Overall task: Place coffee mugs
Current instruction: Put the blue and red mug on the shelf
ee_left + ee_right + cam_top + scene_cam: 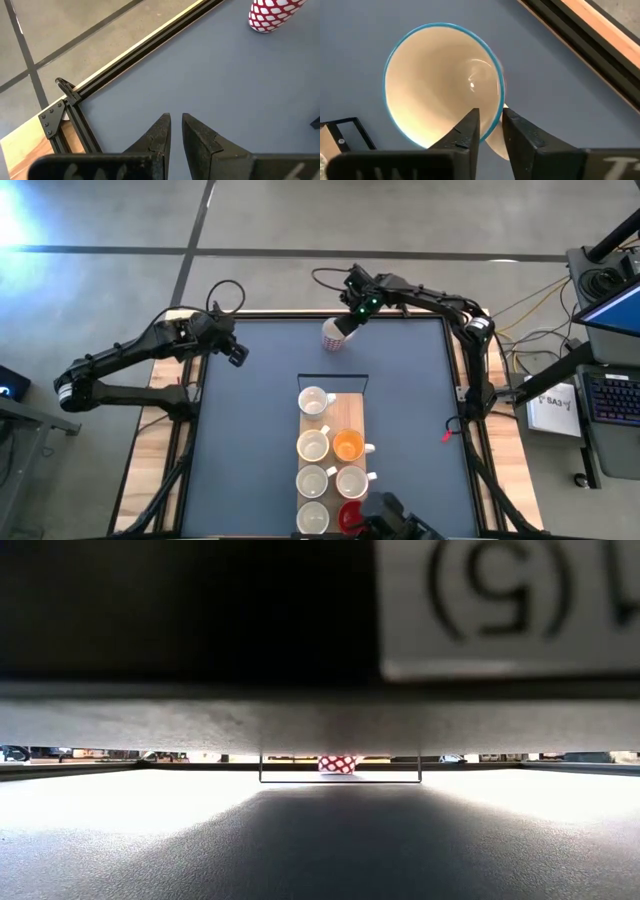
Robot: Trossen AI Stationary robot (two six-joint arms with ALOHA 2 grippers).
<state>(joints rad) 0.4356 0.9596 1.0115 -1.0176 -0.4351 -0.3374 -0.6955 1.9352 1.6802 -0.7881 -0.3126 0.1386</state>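
Eight mugs show in the high view. One, the patterned mug (pixel 333 335), white with a red lattice on its side, stands upright on the dark table (pixel 250 430) near the far edge, well apart from the others. The right gripper (pixel 345 326) is at this mug: in the right wrist view its two dark fingers (pixel 465 132) straddle the near rim of the patterned mug (pixel 442 85), one inside the cream bowl and one outside, pinched on the wall. The other seven mugs sit on a wooden board (pixel 352 408) at the near middle of the table, in two rows. The left row holds four white mugs: the first (pixel 315 401) farthest back, then the second (pixel 313 445), the third (pixel 313 480) and the fourth (pixel 313 517). The right row holds three places filled: an orange mug (pixel 348 446), a white mug (pixel 351 482) and a red mug (pixel 349 515) partly hidden at the picture's edge. That makes five white, one orange, one red and one patterned. The left gripper (pixel 236 353) hangs over the table's far left part, away from every mug, and in the left wrist view its fingers (pixel 160 135) stand almost together with a thin gap, holding nothing. The low view shows only the patterned mug (pixel 337 764) far off.
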